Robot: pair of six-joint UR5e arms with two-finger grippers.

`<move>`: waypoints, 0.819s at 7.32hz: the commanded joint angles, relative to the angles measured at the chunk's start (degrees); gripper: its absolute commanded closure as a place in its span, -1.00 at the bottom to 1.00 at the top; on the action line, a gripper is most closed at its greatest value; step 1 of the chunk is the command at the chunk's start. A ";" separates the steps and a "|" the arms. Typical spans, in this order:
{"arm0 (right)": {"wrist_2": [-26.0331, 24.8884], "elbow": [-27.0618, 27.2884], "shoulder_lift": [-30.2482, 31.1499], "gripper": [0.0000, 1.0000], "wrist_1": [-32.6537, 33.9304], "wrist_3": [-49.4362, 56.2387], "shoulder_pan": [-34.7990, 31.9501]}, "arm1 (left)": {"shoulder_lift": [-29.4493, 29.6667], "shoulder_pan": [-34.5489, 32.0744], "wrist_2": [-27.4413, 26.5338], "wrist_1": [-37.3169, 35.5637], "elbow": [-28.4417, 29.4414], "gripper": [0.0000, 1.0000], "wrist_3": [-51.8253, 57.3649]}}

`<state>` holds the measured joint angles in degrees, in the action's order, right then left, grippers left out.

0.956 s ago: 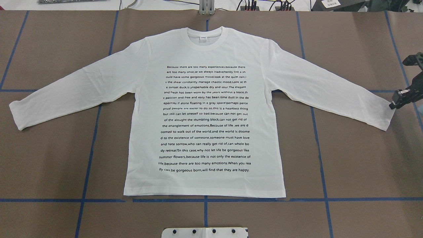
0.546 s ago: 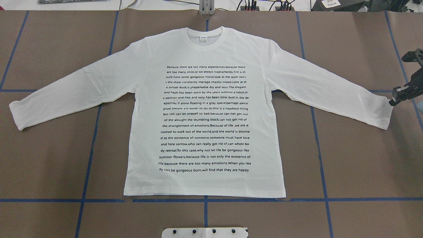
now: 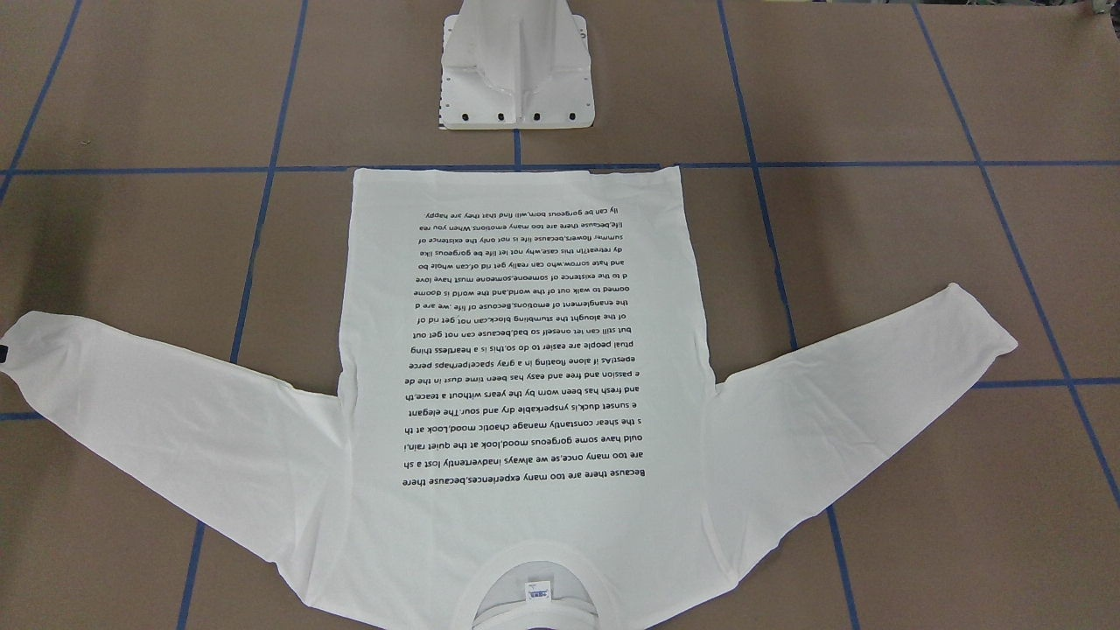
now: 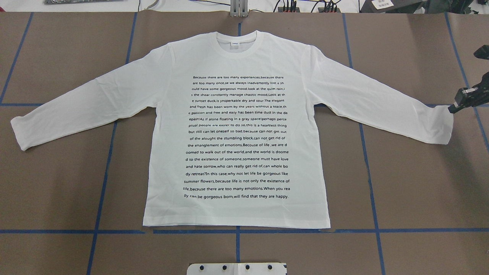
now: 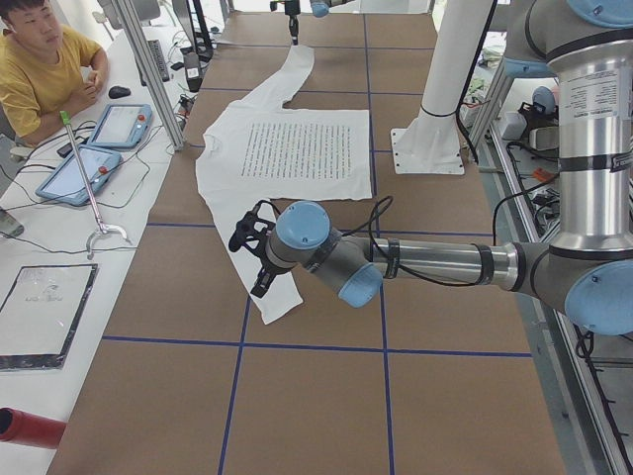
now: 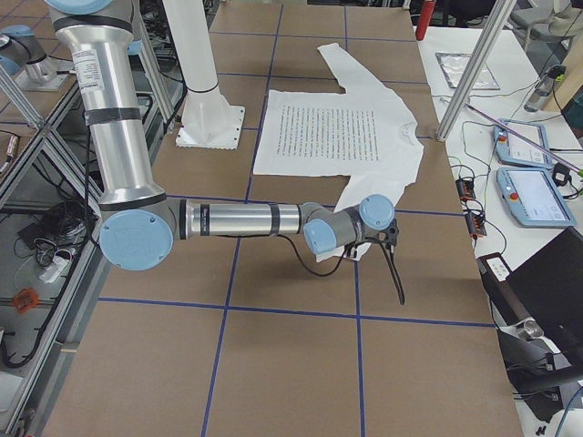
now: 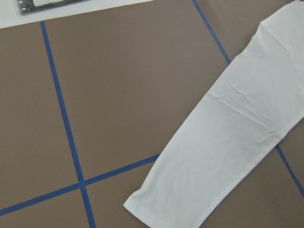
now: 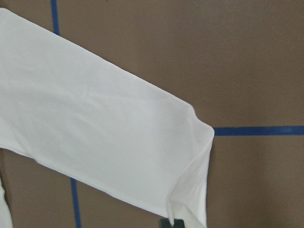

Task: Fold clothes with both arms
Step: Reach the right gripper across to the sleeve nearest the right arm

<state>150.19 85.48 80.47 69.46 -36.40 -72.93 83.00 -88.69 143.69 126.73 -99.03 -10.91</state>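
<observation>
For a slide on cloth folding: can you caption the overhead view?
White long-sleeved shirt lies flat, print up, on the brown table; the right claw grips one cuff.

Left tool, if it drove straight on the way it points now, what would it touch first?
Most likely the left sleeve cuff of the T-shirt: the left tool tilts down just above it. Depth is unclear, so it might land on bare table beside the cuff.
</observation>
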 commanded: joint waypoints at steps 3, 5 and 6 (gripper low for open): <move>-9.68 3.30 -19.66 1.00 0.06 -36.10 15.30 | -0.03 0.01 0.10 0.53 -0.28 -1.00 -0.08; -20.93 -4.92 -35.65 1.00 -0.02 -50.55 24.45 | -0.03 0.01 0.10 0.97 -0.28 -1.00 -0.08; -28.82 -10.89 -43.83 1.00 -0.29 -56.00 29.63 | -0.81 0.10 0.10 2.28 -0.19 -1.00 -0.08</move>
<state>130.25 81.26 46.83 69.41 -84.81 -49.59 82.77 -88.65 143.79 127.95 -99.30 -10.99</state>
